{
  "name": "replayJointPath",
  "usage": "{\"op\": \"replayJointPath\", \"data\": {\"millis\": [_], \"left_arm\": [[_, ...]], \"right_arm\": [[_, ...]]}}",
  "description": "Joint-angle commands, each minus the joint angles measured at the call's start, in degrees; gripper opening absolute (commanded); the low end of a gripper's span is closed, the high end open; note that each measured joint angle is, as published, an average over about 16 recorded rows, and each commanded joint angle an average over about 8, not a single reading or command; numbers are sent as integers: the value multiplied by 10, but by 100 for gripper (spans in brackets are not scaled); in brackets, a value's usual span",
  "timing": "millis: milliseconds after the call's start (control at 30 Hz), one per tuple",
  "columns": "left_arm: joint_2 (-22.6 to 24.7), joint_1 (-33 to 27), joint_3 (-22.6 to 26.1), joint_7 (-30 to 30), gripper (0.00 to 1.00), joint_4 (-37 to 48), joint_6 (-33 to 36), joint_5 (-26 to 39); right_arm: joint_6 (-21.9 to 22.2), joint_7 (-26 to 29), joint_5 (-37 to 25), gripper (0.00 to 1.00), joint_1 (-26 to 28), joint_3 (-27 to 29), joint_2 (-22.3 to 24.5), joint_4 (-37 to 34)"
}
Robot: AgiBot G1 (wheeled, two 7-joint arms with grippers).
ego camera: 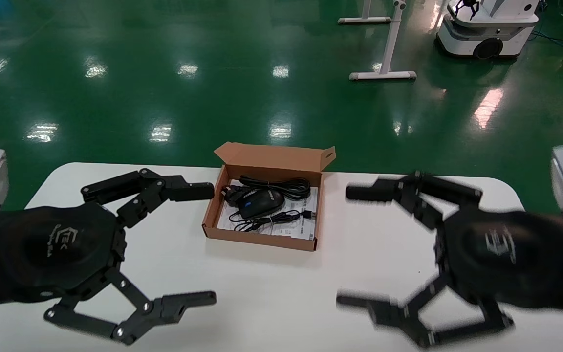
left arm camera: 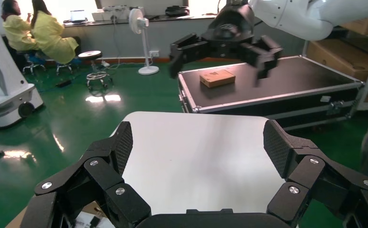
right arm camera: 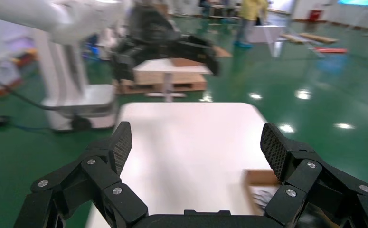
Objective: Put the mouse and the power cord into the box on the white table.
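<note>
The brown cardboard box (ego camera: 262, 238) lies with its lid up at the far middle of the white table (ego camera: 271, 293). Inside it, the black mouse (ego camera: 261, 202) rests on a white printed sheet, its thin cable bundled at the front. The coiled power cord (ego camera: 281, 187) lies behind the mouse. My left gripper (ego camera: 205, 244) hovers open and empty left of the box, also seen as the left gripper (left arm camera: 198, 142) above bare table. My right gripper (ego camera: 350, 247) hovers open and empty right of the box. In the right wrist view the right gripper (right arm camera: 196, 142) has a box corner (right arm camera: 258, 178) beside it.
Green floor surrounds the table. Beyond it stand white stand legs (ego camera: 384, 73) and another robot's base (ego camera: 487, 29). In the left wrist view, a black flight case (left arm camera: 267, 85) sits past the table end.
</note>
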Motion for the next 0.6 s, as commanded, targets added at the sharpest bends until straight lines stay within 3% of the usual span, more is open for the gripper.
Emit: {"op": "replayJointPath", "data": {"millis": [33,600], "left_arm": [[-10,8,-8,-11,100,-17,6,-7],[-7,6,-6,-8,100,-10,4,-6]], "right_arm": [[-7,15,12,100,-13,5,5,21],[-5,11,9,100,-10,5,4,15]]}}
